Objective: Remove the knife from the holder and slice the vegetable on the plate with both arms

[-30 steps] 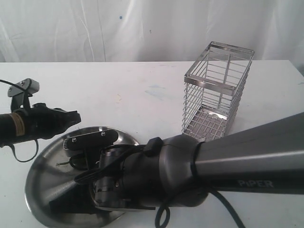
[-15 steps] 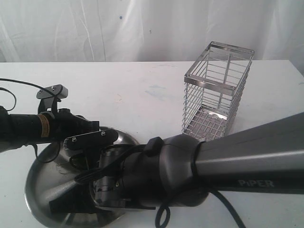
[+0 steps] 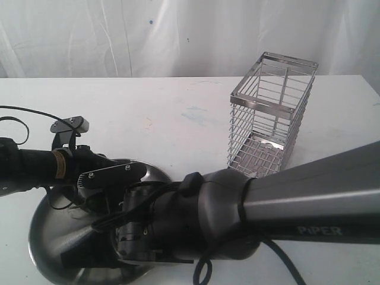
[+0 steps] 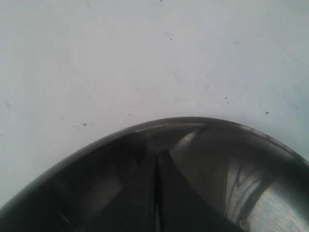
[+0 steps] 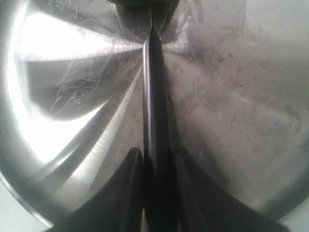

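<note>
Holding the knife [image 5: 153, 96] between its jaws, right arm [image 3: 309, 202] reaches low over the plate [image 3: 44, 237].

Right wrist view: jaws closed narrow on the knife. Dark blade runs straight out from between them, seen edge-on. Tip sits over the plate's centre, where the radial sheen meets. Whether the blade touches the metal: cannot tell. Dark greenish shape just past the tip, cut off at the picture edge; too little shows to name it. Vegetable not made out for certain in any view.

Left arm [image 3: 29, 166] lies in from the left of the exterior view, above the plate's far rim. Its end is hidden there behind the right arm's wrist.

Left wrist view: jaws shut tight and holding nothing, dark fingers [image 4: 140, 193] pressed together with only a hairline seam. They hang above the plate's rim, white tabletop [image 4: 145, 58] beyond.

Holder [image 3: 270, 113] stands upright on the tabletop, well apart from the plate, to the right and further back. Knife is out of it.
</note>
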Controlling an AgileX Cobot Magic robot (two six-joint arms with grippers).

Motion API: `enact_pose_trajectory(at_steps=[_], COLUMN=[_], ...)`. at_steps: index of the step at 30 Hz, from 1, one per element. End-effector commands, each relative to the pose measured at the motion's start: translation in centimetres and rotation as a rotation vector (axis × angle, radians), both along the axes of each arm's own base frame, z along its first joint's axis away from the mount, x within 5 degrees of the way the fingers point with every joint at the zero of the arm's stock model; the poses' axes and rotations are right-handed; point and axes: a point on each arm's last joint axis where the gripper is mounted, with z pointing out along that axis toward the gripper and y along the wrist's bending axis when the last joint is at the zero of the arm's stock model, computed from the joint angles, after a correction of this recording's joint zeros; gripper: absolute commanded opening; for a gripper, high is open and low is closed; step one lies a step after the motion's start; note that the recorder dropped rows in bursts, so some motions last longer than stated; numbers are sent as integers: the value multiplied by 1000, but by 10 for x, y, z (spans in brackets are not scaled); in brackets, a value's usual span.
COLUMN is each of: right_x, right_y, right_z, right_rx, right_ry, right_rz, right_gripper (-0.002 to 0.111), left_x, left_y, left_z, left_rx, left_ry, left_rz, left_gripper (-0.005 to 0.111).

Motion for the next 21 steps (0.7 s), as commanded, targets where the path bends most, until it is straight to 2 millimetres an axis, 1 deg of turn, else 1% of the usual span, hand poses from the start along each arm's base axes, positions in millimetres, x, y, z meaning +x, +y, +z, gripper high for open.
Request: enact_pose_trajectory(at_steps=[1,3,4,6,11,16,18,21], right_x=[-3,-7,-11,-12,-13,-13,-13,-13], right_y=[-9,-11,-10,-9,-10,-9,-9,-9], right_z=[1,-1,-5,-7,-7,-7,-7,-7], right_rx=[-84,-117,-130,-130,-133,-124,-124,-124], right_ry=[42,73,104,121,131,130,130,130], right_rz=[-22,-8,6,14,6,7,7,7], right_gripper=[0,0,0,0,0,0,0,0], left_x=[-12,-12,-12,-12,-14,-17,-18,-15], left_y=[9,9,9,9,10,13,12,8], left_z=[-29,-29,-29,-29,-30,-34,-34,-30], left_rx=[139,141,143,143,165,211,205,132], left_ry=[146,148,149,149,151,198,201,169], left_rz=[14,15,16,16,-12,-5,-18,-30], left_gripper=[0,0,0,0,0,0,0,0])
